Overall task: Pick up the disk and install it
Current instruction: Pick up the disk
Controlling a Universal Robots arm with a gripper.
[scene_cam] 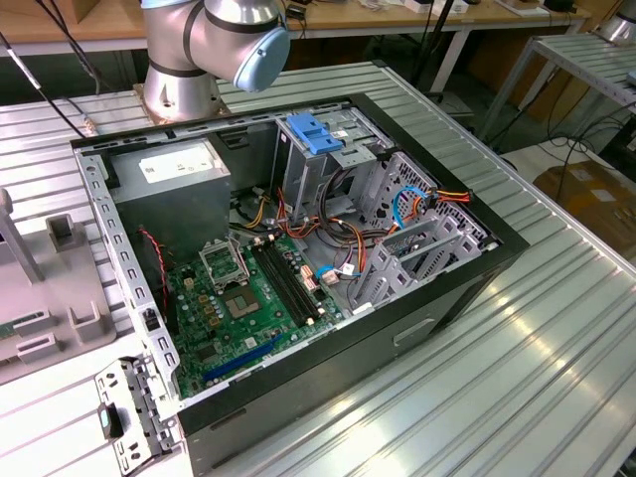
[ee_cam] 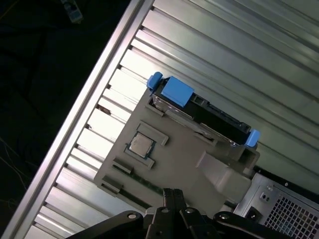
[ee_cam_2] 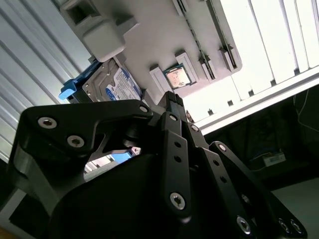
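Claw (ee_cam: 169, 192): black, fingers drawn together on nothing, hanging above the grey fixture tray (ee_cam: 174, 162) and aimed down at its face. Disk (ee_cam: 199, 112): dark slab in a light-blue carrier, seated along the tray's edge, clear of the claw. Its long axis runs with that edge, a blue tab at each end. Its label face is seen in the second wrist view. The tray rests on the ribbed bench (ee_cam: 224, 50).

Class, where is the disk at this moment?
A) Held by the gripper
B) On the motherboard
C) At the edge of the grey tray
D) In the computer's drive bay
C: in the first wrist view the disk sits at the edge of the grey tray.
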